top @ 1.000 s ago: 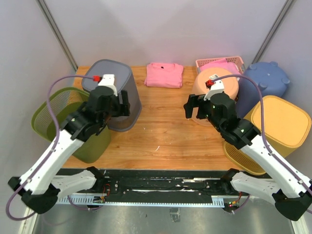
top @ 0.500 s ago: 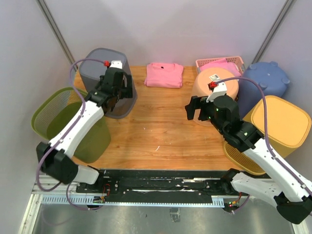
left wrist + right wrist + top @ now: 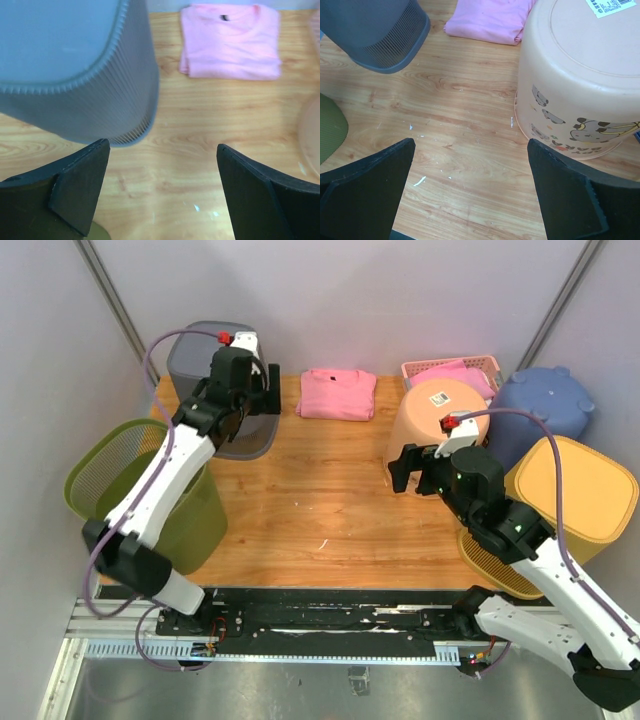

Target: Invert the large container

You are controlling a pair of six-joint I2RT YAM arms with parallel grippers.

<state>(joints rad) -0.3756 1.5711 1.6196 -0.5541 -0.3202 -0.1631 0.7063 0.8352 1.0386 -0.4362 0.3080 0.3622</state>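
Top external, unreadable barcode sticker [image 3: 439,398] on tub [image 3: 425,440], left claw [image 3: 162,170], right claw [image 3: 471,147] spread

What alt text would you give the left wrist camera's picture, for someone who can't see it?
A grey ribbed bin stands bottom-up on a wooden table, filling the upper left. A folded pink shirt lies at upper right, and the two dark fingers of the left pincer frame the bottom edge, open and empty.
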